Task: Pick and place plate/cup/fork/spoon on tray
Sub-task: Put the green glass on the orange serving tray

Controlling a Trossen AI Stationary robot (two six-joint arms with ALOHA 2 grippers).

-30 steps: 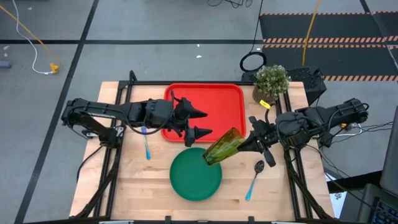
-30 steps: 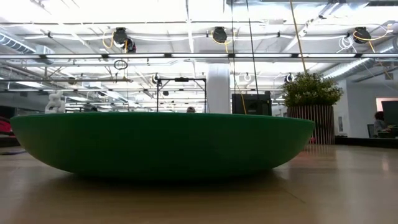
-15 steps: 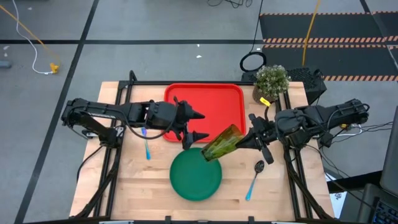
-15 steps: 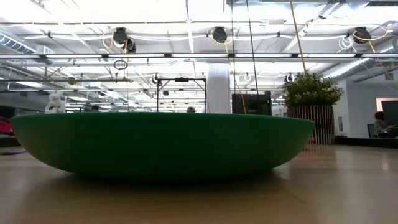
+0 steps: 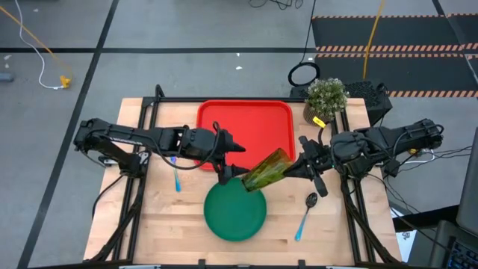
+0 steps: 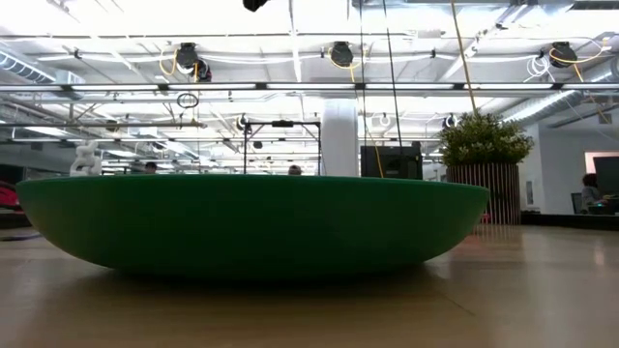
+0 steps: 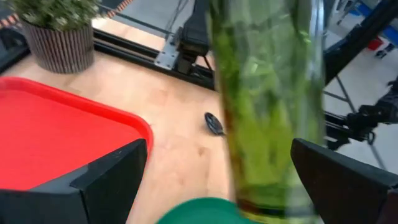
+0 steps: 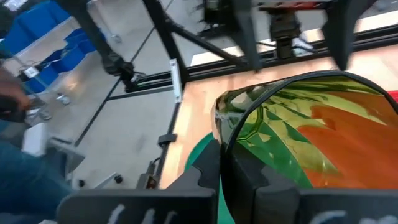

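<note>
The olive-green cup (image 5: pixel 267 170) hangs tilted, almost on its side, over the tray's near right corner and the far rim of the green plate (image 5: pixel 235 210). My right gripper (image 5: pixel 293 169) is shut on its mouth end. My left gripper (image 5: pixel 240 161) is open at the cup's base end; in the left wrist view the cup (image 7: pixel 267 106) stands between its fingers (image 7: pixel 112 177), and I cannot tell whether they touch it. The red tray (image 5: pixel 246 128) lies at the far middle. The fork (image 5: pixel 176 176) lies left of the plate, the spoon (image 5: pixel 306 213) right of it. My right gripper pinches the cup's wall at the rim (image 8: pixel 221 140), one finger inside the mouth and one outside. The fingers come level from the table's right. The cup is lifted clear and tilted, its base toward the left arm and a little lower.
A potted plant (image 5: pixel 326 97) stands at the table's far right corner, beside the tray. In the low view the plate (image 6: pixel 251 224) fills the foreground. Bare wood shows near the front edge on both sides of the plate.
My left gripper has gone toward the table's near edge, closing on the cup's base end, still open. The cup, held by my right gripper, has stayed almost where it was.
</note>
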